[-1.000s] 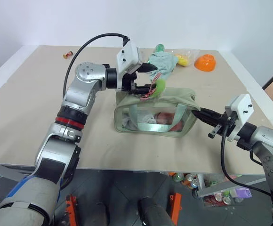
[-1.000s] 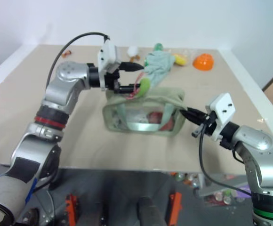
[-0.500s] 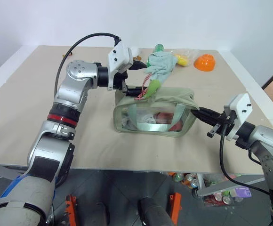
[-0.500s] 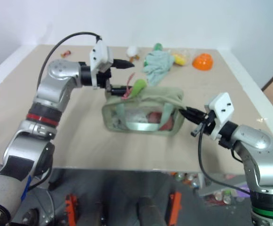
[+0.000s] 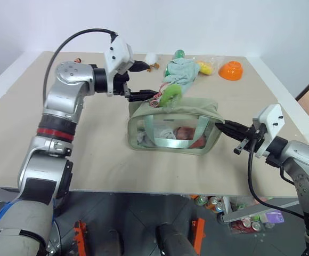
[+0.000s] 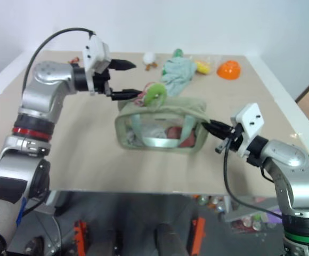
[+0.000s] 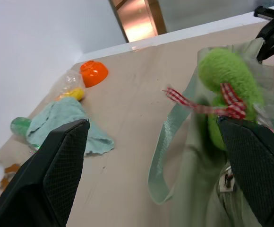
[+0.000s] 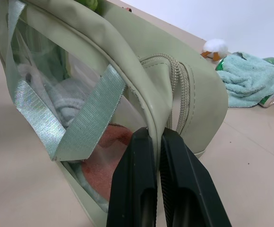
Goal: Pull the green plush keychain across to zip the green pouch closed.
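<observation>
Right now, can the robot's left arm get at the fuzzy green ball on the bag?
Probably yes. The open left tool sits right beside the green plush keychain atop the green pouch, with nothing between them. The right tool pinches the pouch's right end.

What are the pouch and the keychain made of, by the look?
Green pouch: matte sage fabric, possibly coated, with stitched seams; the sides look like clear plastic, since the contents show through; slightly shiny woven webbing straps.
Green plush keychain: fuzzy lime plush, tied with a red-checked ribbon.

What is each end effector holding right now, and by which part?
The right end effector is shut on the pouch, pinching its fabric at the end by the zipper. The left end effector is open beside the plush keychain, holding nothing.
</observation>
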Motion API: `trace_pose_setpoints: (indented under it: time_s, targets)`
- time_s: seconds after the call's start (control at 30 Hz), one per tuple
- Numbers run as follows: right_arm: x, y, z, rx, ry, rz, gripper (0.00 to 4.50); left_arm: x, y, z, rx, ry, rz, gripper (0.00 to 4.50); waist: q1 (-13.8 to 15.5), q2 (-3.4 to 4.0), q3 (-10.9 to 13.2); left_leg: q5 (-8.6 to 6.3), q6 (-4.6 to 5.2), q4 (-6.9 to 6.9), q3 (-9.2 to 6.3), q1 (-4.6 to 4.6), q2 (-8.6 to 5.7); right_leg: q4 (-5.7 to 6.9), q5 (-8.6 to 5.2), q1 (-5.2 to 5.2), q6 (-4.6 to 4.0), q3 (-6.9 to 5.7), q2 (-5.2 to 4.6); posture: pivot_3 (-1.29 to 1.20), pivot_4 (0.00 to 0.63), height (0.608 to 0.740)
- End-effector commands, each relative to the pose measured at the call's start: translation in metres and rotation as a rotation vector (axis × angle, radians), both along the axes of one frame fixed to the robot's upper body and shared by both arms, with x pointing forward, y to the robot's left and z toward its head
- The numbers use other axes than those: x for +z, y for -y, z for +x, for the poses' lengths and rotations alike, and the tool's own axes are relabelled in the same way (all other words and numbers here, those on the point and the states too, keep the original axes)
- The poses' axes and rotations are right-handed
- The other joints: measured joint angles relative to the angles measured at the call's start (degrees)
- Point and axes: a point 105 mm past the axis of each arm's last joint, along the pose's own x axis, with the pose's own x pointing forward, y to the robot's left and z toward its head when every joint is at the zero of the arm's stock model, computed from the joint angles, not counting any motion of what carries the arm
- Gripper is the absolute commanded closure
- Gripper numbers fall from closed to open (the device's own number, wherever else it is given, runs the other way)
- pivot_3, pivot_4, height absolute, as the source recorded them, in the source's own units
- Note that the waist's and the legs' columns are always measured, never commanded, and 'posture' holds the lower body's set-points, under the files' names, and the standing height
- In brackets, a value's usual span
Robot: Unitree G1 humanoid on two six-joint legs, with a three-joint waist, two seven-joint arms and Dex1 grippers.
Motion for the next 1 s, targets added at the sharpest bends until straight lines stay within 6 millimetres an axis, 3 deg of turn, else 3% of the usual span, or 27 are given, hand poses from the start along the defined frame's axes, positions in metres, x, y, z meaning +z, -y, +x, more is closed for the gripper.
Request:
trace_pose_setpoints:
  time_s: [0.03,0.2,0.3,0.57,0.7,0.83,1.0]
  targets:
    - [0.006,-0.003,-0.002,0.022,0.028,-0.013,4.50,0.011,-0.019,-0.005,0.052,0.014,-0.058,0.04,0.0,0.00,0.0,0.00,0.00,0.00,-0.01,0.00,0.01,0.02,0.00,0.00,0.00,-0.02,0.01,0.00,0.150,0.740]
    - [0.006,-0.002,-0.002,0.024,0.025,-0.017,4.50,0.001,-0.049,-0.010,0.145,-0.051,-0.132,0.04,-0.1,0.00,0.0,0.00,0.00,0.02,-0.04,0.01,0.05,0.07,0.01,-0.02,-0.03,-0.03,0.06,0.00,0.150,0.740]
    - [0.005,-0.002,-0.002,0.030,0.019,-0.020,4.50,-0.015,-0.059,-0.027,0.135,-0.115,-0.180,0.04,-0.1,0.01,0.0,0.00,0.00,0.03,-0.06,-0.01,0.07,0.10,0.01,-0.04,-0.04,-0.07,0.06,0.00,0.150,0.740]
    - [0.005,-0.004,0.000,0.047,0.014,-0.028,4.50,-0.047,-0.039,-0.068,0.049,-0.257,-0.225,0.04,0.2,0.01,0.0,0.00,0.00,0.23,-0.06,-0.01,0.11,0.11,0.04,0.04,-0.09,-0.09,0.06,0.00,0.150,0.740]
    - [0.005,-0.005,0.000,0.052,0.014,-0.028,4.50,-0.059,-0.033,-0.071,0.052,-0.288,-0.224,0.04,0.0,0.01,0.0,0.00,-0.01,0.32,-0.04,0.27,0.10,0.11,0.05,0.37,-0.10,-0.07,0.06,0.00,0.150,0.740]
    - [0.006,-0.006,0.000,0.054,0.017,-0.028,4.50,-0.073,-0.029,-0.057,0.101,-0.319,-0.224,0.04,0.0,0.01,0.0,0.01,0.00,0.41,-0.07,0.31,0.10,0.11,0.02,0.44,-0.22,-0.07,0.10,0.00,0.150,0.740]
    - [0.007,-0.004,-0.002,0.046,0.021,-0.029,4.50,-0.074,-0.024,-0.048,0.104,-0.282,-0.240,1.56,0.0,0.01,0.0,0.00,0.00,0.46,-0.05,0.29,0.10,0.10,0.04,0.46,-0.18,-0.03,0.10,0.00,0.150,0.740]
